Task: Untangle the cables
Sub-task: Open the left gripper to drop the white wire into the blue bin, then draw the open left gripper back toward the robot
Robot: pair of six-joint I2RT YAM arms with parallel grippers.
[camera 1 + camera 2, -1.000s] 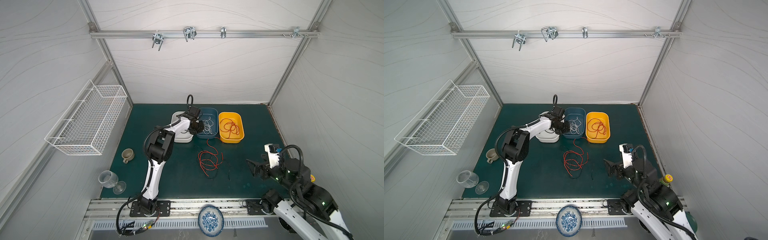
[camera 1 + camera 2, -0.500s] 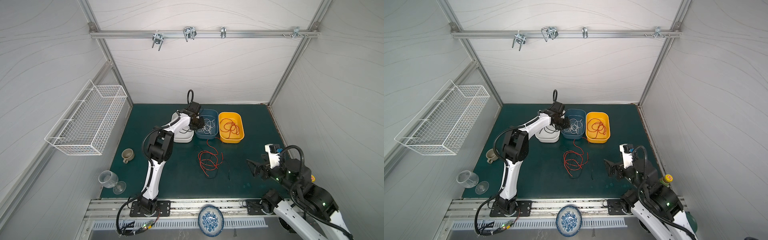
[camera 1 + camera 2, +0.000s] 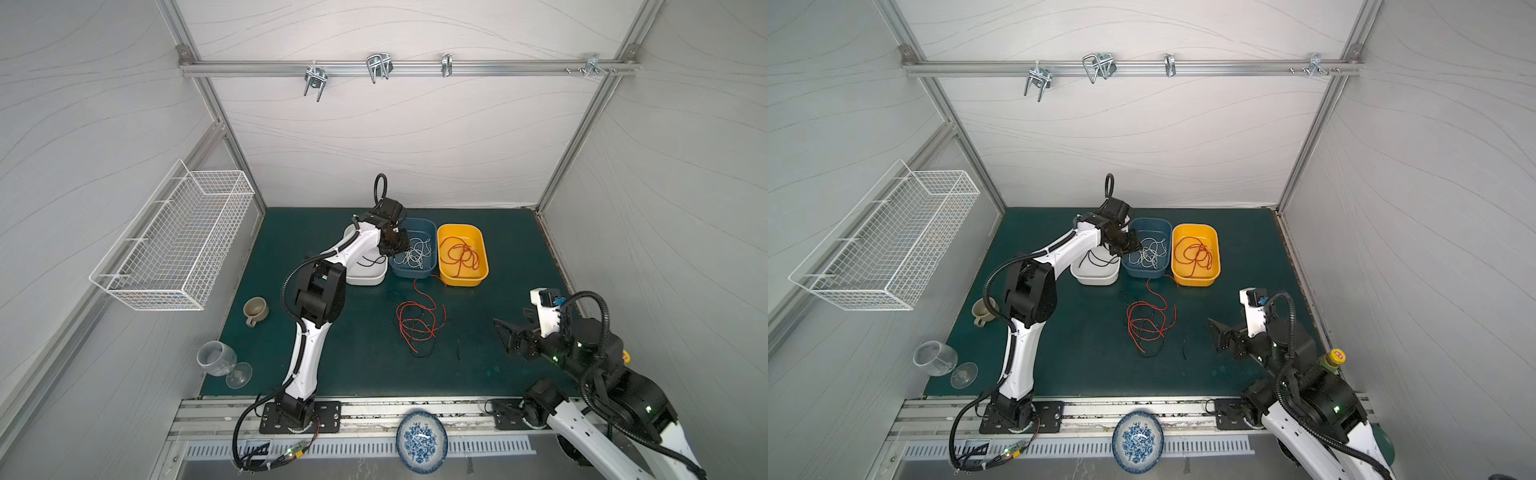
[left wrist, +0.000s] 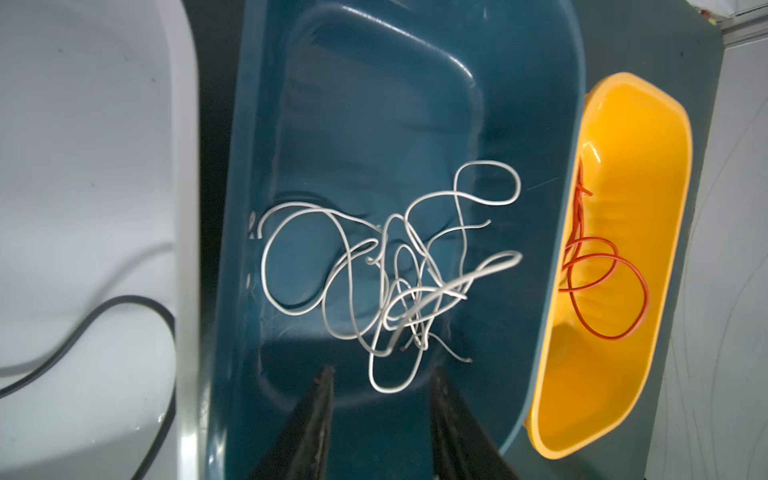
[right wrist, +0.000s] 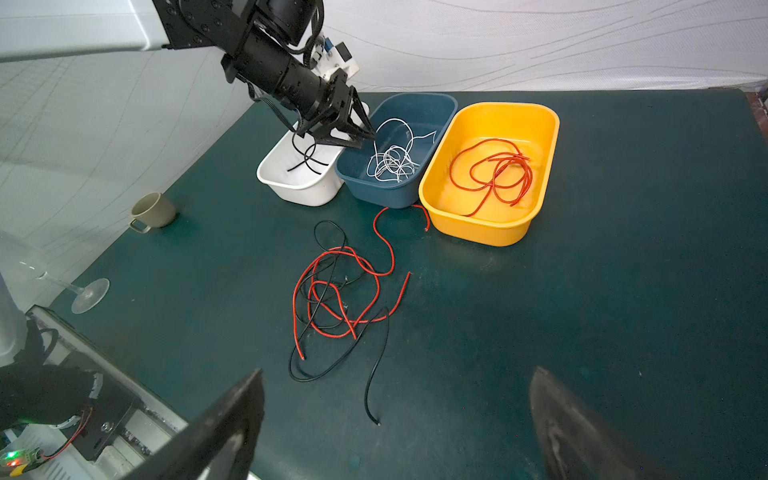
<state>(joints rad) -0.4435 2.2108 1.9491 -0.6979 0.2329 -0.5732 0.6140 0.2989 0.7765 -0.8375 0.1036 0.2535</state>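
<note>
Left gripper (image 4: pixel 380 374) hung over dark-blue plastic tub (image 4: pixel 540 124), jaws partly apart, empty; thin white wires (image 4: pixel 415 303) lay inside it. Right gripper (image 5: pixel 397 371) spread wide, empty, above green mat (image 5: pixel 582 291). Tangled red and black wires (image 5: pixel 334 293) lay on mat, between tub and right gripper.

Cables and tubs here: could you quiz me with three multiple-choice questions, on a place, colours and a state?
1. Where do the white cables lie? A) white tub B) blue tub C) yellow tub
2. Which colours form the tangle on the mat? A) red and black B) white and red C) white and black
3. The right gripper is: A) shut on a cup B) shut on a cable C) open, empty

1 B, they coil inside it. 2 A, red and black strands cross there. 3 C, its jaws stand wide apart, nothing between.
</note>
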